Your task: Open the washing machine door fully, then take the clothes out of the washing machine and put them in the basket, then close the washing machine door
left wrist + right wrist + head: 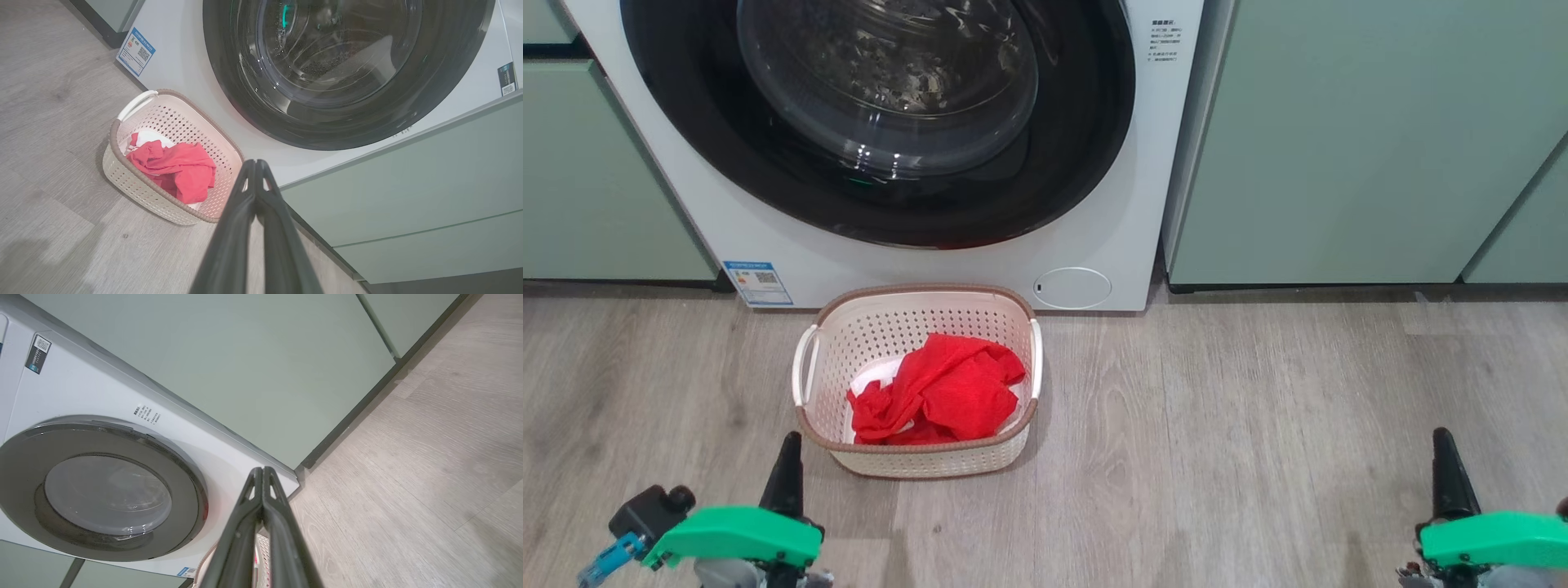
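The washing machine [1094, 245] stands ahead with its washing machine door [882, 122] shut flat against its front, black frame around a clear bulging window. On the floor just before it sits the cream basket [849, 327], and the red clothes [939, 392] lie crumpled inside. My left gripper [788, 449] is shut and empty at the lower left, a short way left of the basket's near corner. My right gripper [1443, 445] is shut and empty at the lower right, far from the basket. The left wrist view shows the basket [122, 163], the clothes [179, 169] and the door [343, 69].
Pale green cabinets [1364, 139] flank the machine on both sides. A small round white cover [1072, 287] sits at the machine's lower right, a blue label sticker [757, 282] at its lower left. Grey wood floor [1258, 425] spreads to the right of the basket.
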Tool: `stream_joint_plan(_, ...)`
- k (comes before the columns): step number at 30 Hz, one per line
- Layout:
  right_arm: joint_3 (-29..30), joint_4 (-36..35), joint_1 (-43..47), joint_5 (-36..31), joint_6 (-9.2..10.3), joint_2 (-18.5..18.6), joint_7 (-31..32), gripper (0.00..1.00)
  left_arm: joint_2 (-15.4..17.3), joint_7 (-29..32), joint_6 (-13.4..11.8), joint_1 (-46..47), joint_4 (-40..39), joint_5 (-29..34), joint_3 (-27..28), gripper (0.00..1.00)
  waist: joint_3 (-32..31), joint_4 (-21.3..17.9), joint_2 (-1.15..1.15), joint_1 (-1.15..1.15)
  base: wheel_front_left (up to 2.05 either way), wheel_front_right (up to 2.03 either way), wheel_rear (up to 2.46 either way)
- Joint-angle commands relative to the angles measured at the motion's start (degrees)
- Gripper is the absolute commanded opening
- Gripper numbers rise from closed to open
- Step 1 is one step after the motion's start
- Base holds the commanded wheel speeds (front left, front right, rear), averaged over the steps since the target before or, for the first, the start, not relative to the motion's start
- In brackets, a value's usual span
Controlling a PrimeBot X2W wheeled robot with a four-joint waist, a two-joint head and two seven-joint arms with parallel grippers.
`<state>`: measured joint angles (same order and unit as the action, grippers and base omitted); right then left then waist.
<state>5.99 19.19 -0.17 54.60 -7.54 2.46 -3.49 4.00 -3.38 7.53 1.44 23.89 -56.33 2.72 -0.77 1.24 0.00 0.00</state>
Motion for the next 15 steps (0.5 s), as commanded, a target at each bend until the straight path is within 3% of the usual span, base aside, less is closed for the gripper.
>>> stream_joint_plan(1,-0.43,-2.28,-3.13,1.93,0.03,0.35,0.66,0.00,0.26,0.59,-0.02,3.26,-2.37,-1.81,1.32,0.00,0.03,-0.03,0.00,0.00,0.00,0.00,0.00)
stream_joint_plan(15,-0.20,-2.95,-3.81,10.29,0.04,0.37,2.85,0.00,-0.06,2.77,-0.02,3.61,-4.13,-9.79,1.90,0.00,0.25,-0.32,0.00,0.00,0.00,0.00,0.00)
